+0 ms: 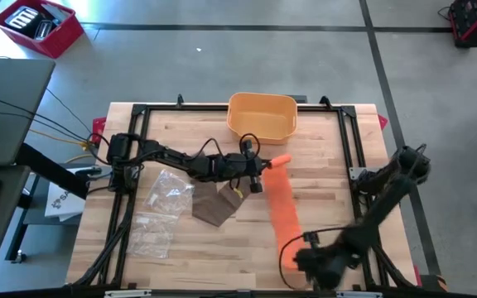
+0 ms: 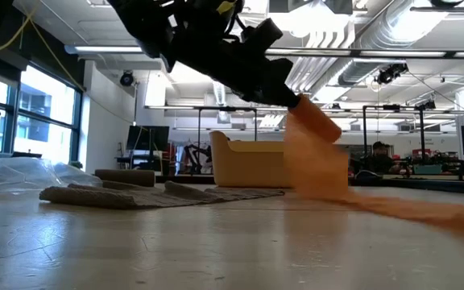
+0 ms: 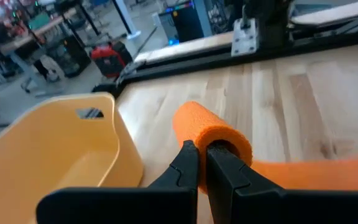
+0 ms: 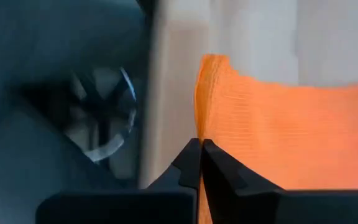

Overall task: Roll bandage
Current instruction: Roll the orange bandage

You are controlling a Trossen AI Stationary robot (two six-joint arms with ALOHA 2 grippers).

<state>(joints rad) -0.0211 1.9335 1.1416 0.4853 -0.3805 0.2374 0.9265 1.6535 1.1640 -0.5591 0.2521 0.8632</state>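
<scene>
An orange bandage is partly rolled. Its roll point(image 1: 280, 161) is raised above the table at mid-table, and also shows in the low view point(image 2: 316, 121). The loose strip point(image 1: 284, 207) slopes down from the roll and runs along the wood toward the near edge. My left gripper point(image 1: 263, 175) is shut on the roll's end. My right gripper point(image 1: 303, 252) is shut on the strip's near end by the table's near edge. My left gripper holds the roll at its open end point(image 3: 229, 148), one finger in the hollow and one outside, with the rolled wall point(image 3: 202, 171) between them. The fingers come level from the table's left, along the roll's axis. The roll is lifted clear of the table. My right gripper pinches the strip's near end at one side edge point(image 4: 202, 124) between its two shut fingers. The cloth spreads away flat from the fingers; how many layers are held, I cannot tell. In the high view the arm hides the place of contact.
A yellow bin point(image 1: 262, 116) stands at the far edge, just behind the roll. A brown cloth point(image 1: 216, 204) and clear plastic bags point(image 1: 160, 207) lie left of the strip. Black frame rails point(image 1: 356, 141) run along the table's edges.
</scene>
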